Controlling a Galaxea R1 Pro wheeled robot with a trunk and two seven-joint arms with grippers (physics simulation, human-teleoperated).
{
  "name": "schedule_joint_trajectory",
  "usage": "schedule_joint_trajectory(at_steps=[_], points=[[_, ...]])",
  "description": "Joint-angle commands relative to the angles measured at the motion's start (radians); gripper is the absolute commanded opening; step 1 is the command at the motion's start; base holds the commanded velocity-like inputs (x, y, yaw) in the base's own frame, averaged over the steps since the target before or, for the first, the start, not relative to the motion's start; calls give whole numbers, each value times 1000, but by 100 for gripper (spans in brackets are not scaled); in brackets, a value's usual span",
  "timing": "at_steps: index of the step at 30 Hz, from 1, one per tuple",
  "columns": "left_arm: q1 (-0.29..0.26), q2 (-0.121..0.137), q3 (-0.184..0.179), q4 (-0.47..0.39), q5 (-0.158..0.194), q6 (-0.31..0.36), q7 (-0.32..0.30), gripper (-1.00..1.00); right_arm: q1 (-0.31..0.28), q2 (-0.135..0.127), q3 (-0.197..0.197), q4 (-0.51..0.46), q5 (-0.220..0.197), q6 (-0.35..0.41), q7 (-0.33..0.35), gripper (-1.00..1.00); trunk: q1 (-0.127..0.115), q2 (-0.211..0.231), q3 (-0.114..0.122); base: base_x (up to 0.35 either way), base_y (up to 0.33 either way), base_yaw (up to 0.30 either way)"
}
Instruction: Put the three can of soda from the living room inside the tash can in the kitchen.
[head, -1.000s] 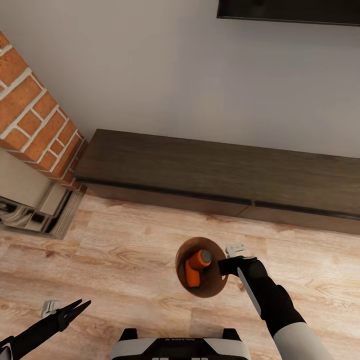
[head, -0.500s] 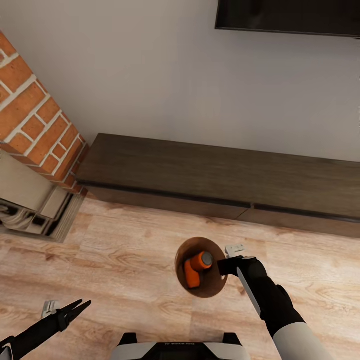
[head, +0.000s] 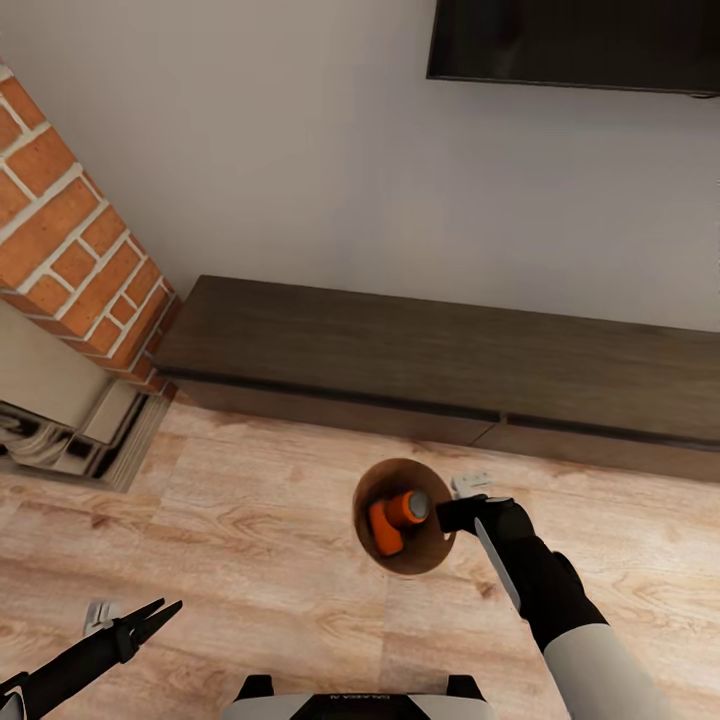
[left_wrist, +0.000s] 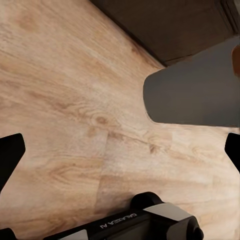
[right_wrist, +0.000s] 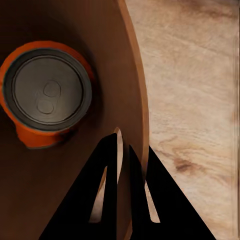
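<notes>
Two orange soda cans (head: 398, 518) are seen inside the tash can (head: 372, 545), carried by the right gripper (head: 447, 514) over the wood floor (head: 250, 520); it should be kept level. The left gripper (head: 165, 612) is wide open, empty. At the right wrist, the rim (right_wrist: 136, 90) is pinched between closed fingers (right_wrist: 102, 200).

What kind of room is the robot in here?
Most likely a living room: a wall-mounted flat television above a long dark low cabinet, a red brick chimney at the left, and light wood plank floor.
</notes>
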Motion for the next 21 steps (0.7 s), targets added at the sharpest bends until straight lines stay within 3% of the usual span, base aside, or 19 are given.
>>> schedule_joint_trajectory(at_steps=[1,9,21], points=[[0,0,0,0,0,0,0,100,-8,0,1,-2,-21,1,7,-100,0,0,2,0,0,0],[0,0,0,0,0,0,0,100,-85,-7,-2,72,-21,6,7,-100,0,0,15,0,0,0],[0,0,0,0,0,0,1,100,-101,-7,-3,123,-21,5,7,-100,0,0,35,0,0,0]])
